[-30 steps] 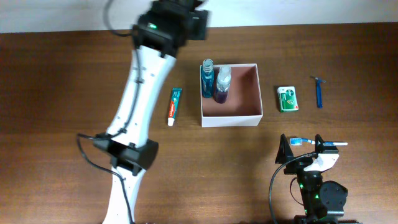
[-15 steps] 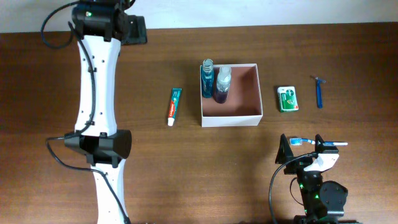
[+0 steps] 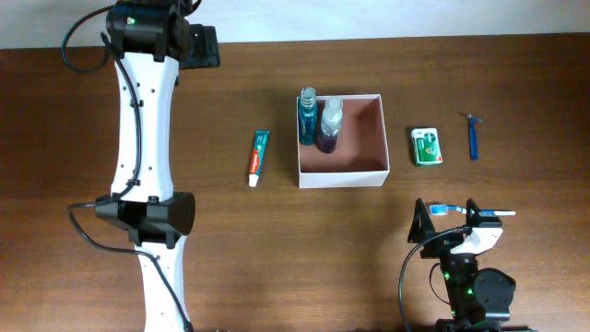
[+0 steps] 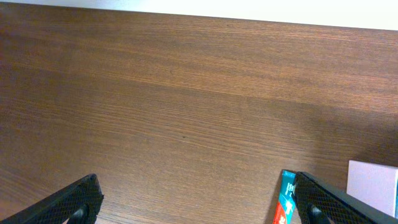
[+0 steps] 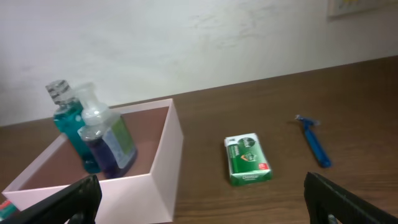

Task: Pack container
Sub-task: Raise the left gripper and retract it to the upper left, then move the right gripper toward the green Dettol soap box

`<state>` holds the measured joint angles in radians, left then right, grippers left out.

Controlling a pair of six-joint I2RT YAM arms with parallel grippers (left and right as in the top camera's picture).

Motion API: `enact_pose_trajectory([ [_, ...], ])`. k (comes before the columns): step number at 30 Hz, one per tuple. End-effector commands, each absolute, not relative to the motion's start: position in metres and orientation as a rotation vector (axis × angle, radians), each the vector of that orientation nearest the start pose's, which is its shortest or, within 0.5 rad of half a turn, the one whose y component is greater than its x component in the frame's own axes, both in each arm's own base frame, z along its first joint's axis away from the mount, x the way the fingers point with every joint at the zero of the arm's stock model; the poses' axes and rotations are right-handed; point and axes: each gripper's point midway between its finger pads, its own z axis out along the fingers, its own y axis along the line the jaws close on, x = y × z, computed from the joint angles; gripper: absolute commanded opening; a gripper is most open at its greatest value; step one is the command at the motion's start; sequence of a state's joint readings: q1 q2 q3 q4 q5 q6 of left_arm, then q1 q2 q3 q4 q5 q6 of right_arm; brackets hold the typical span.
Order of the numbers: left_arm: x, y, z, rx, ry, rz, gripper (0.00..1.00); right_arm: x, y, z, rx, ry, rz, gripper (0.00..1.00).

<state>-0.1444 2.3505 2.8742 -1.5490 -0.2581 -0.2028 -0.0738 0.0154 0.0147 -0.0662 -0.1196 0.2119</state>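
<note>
The bench is showing matt brown wood grain. The container is looking like smooth matt card; the blue bottle and purple bottle inside are gleaming clear plastic.

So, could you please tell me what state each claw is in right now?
Left claw: open, holding nothing.
Right claw: open, holding nothing.

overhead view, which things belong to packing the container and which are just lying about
Job: container; blue bottle and purple bottle, already inside; toothpaste tube, green packet, blue razor, likely still to pack.
Lying about: nothing clearly; only the wooden table under them.
</note>
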Motion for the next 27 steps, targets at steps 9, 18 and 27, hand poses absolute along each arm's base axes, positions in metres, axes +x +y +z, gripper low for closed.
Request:
enact_pose_trajectory([
  [9, 0.511, -0.030, 0.279, -0.182, 2.533, 0.184, 0.99, 0.229, 0.052, 0.238, -0.068, 1.355, 0.497, 0.99],
  [18, 0.511, -0.030, 0.279, -0.183, 2.532, 0.184, 0.99, 0.232, 0.025, 0.294, -0.038, 1.442, 0.239, 0.99],
  [27, 0.511, -0.030, 0.279, -0.183, 2.533, 0.184, 0.99, 0.294, -0.008, 0.303, 0.014, 1.991, 0.036, 0.99],
])
